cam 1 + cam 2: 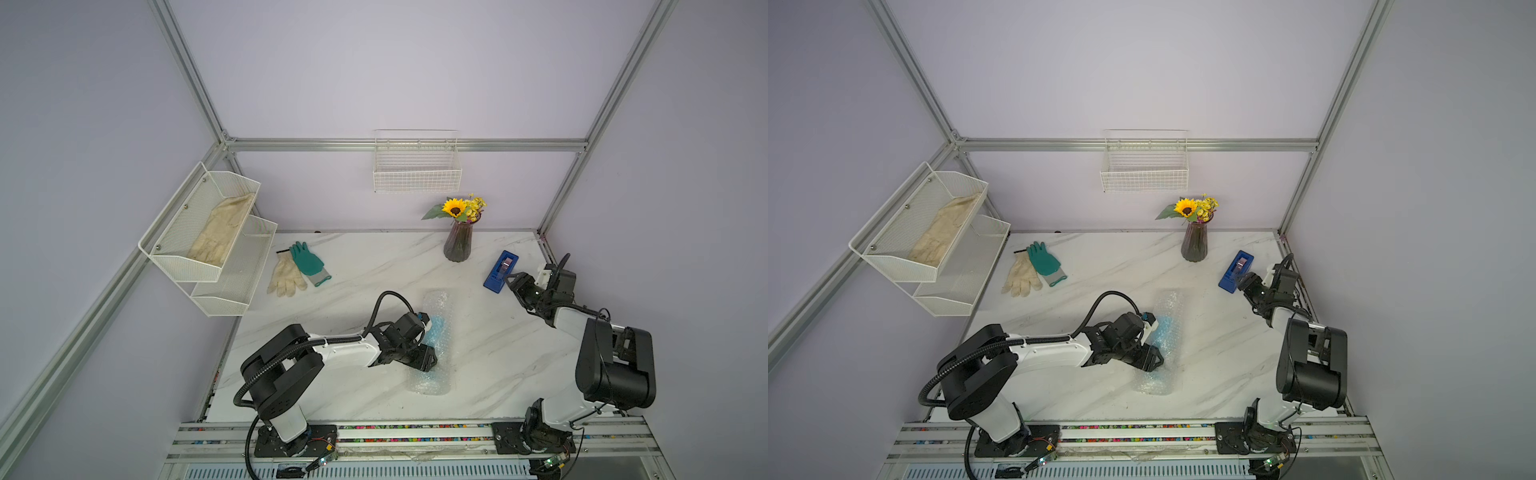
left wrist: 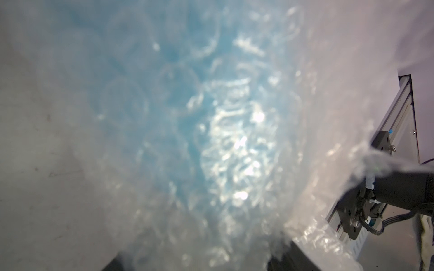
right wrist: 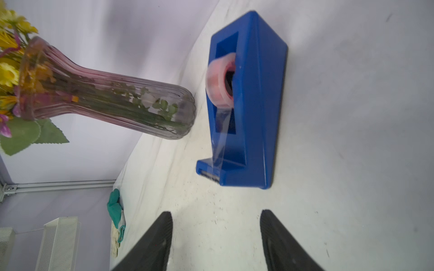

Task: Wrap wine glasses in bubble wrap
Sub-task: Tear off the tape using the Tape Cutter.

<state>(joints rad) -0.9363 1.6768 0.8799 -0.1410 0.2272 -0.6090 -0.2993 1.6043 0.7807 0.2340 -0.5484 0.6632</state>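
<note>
The goblet lies inside rolled bubble wrap, mid desk, directly under left pincer (jaws round the roll; pressing or not, cannot tell). Right pincer apart, empty, nr tape holder by back-right corner.

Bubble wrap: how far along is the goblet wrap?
Done: the goblet already lies rolled inside the bubble wrap, blue showing through. In hand: the left hand is on the roll, grip unclear; the right hand, open and empty, faces the tape dispenser. Left: no tape on the roll visible yet, so sealing it.
</note>
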